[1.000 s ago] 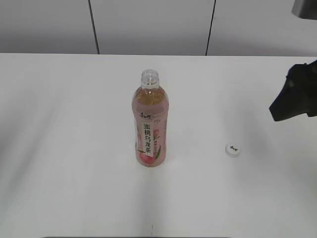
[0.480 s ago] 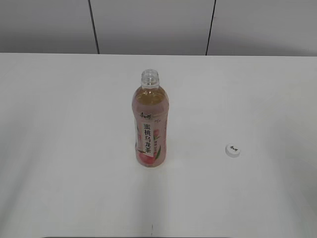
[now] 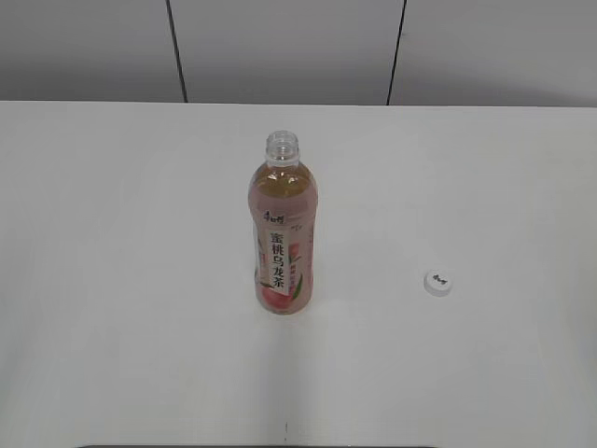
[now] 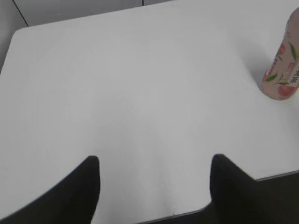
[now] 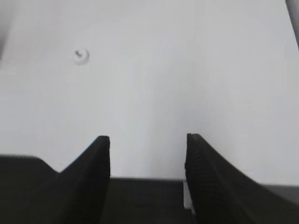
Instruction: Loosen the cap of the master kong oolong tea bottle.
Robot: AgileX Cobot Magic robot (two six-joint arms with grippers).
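Amber tea fills the master kong oolong tea bottle (image 3: 283,233) up to its shoulder, leaving the clear threaded neck bare and the mouth uncovered. The bottle stands upright near the middle of the white table (image 3: 121,280), its pink peach-printed label facing the exterior camera with a white vertical strip of Chinese characters down the front. The cap (image 3: 437,282), small, round and white with a tiny dark mark on top, lies flat on the table well apart from the bottle, off to its right and about level with its base. Neither arm shows in the exterior view. In the left wrist view the left gripper (image 4: 154,186) hangs over the near left part of the table with its two dark fingers spread wide and nothing between them; the lower part of the bottle appears at the right edge of that view, far from the fingers. In the right wrist view the right gripper (image 5: 147,175) also has its ribbed dark fingers set wide apart and empty, and the cap appears as a small pale disc at the upper left, well away from them. The tabletop is plain, matte and white. Behind it runs a pale grey wall (image 3: 280,47) divided by two thin dark vertical seams.
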